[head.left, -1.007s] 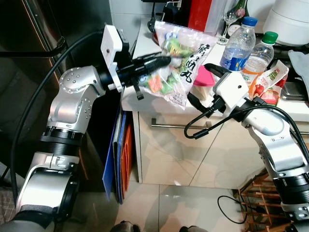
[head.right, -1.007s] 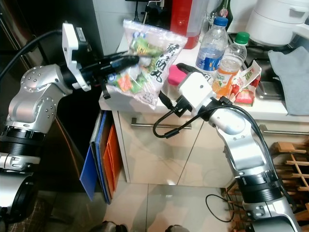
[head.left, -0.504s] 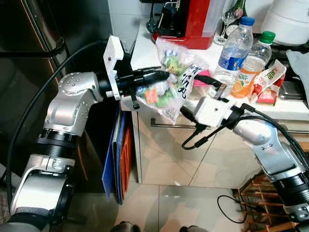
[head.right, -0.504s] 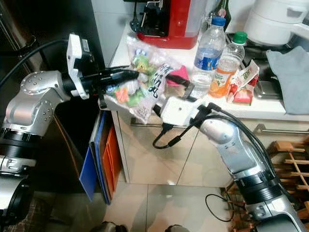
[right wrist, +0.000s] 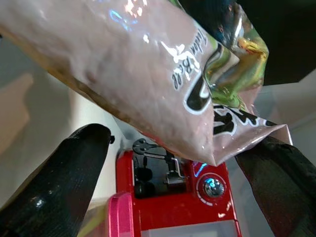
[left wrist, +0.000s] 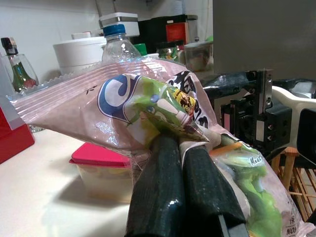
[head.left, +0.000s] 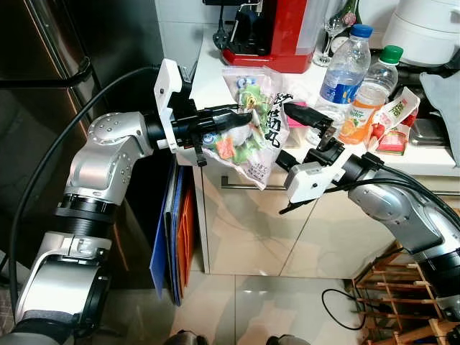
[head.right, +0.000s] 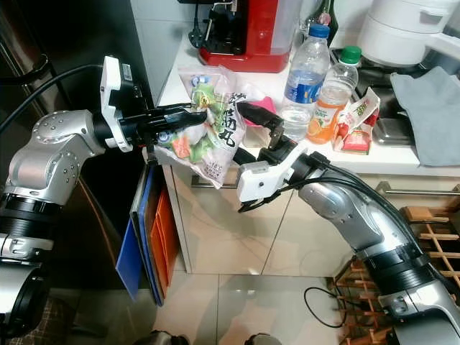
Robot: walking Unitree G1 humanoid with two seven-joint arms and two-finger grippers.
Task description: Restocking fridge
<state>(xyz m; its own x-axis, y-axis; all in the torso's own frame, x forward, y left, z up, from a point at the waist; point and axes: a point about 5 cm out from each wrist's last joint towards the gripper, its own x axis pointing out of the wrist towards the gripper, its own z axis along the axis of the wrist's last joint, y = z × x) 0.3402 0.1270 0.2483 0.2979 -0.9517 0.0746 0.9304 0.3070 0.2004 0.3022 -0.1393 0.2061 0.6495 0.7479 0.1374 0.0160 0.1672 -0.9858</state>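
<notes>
Left eye view: snack bag (head.left: 253, 122) held in the air over the counter edge (head.left: 215, 147), clamped by the left gripper (head.left: 241, 117), with the right gripper (head.left: 309, 118) spread wide beside it.

Seen from the left wrist, both black fingers (left wrist: 170, 192) pinched tight on the bag's crumpled middle; from the right wrist, jaws parted on either side of a bag corner, touching nothing yet; best to shut the right jaws on that free corner before loosening the left, keeping the bag level and away from the bottles; one snack bag, two plastic bottles (head.left: 343, 68), one pink-lidded tub (left wrist: 101, 168), one red appliance (head.left: 269, 32), one small sachet (head.left: 392, 118); fridge door (head.left: 43, 86) dark at the robot's left.
</notes>
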